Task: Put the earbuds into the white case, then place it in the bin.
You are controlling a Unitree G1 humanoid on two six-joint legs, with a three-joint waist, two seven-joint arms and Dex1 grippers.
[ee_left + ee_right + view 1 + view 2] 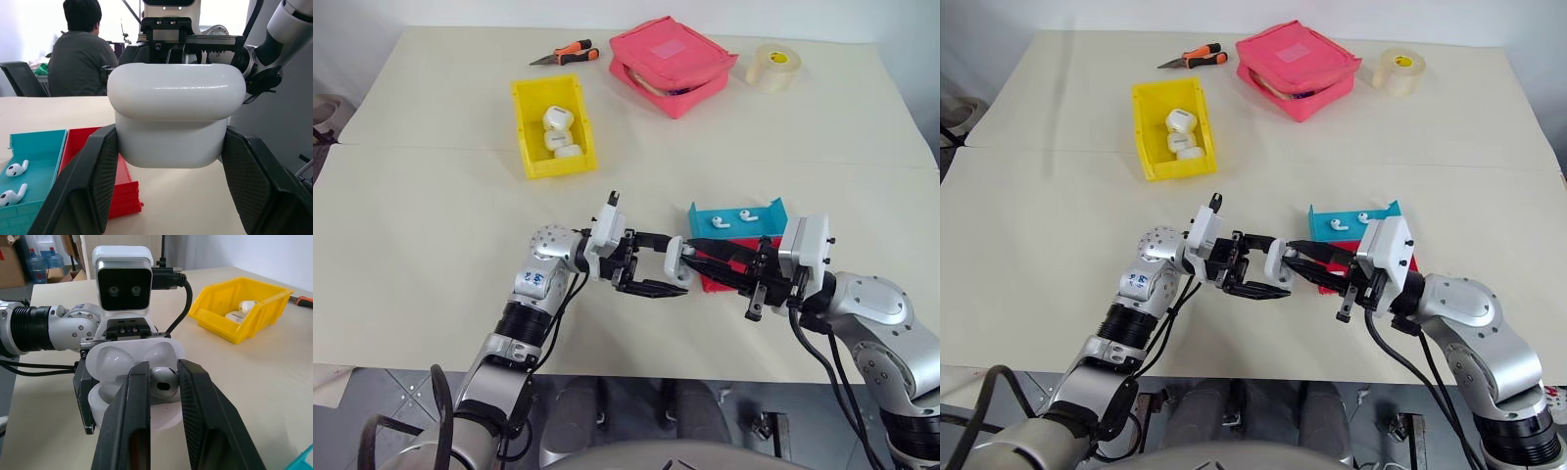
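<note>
Earbud (163, 378), tiny glossy white plastic, pinched in my right gripper (159, 382) over the small open white case (172, 122) clamped in my left gripper (651, 266): seat the stem squarely before releasing.

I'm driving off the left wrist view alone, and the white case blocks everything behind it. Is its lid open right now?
Observer: Yes. The right wrist view shows the white case with its lid flipped up, clamped in the left tool.
Operator: Where is the right tool?
Observer: The right tool is at the open case, pinching an earbud just above the case's base.
Operator: And the bin?
Observer: The yellow bin sits well beyond the case, toward the robot's left, with three other white cases already in it.
</note>
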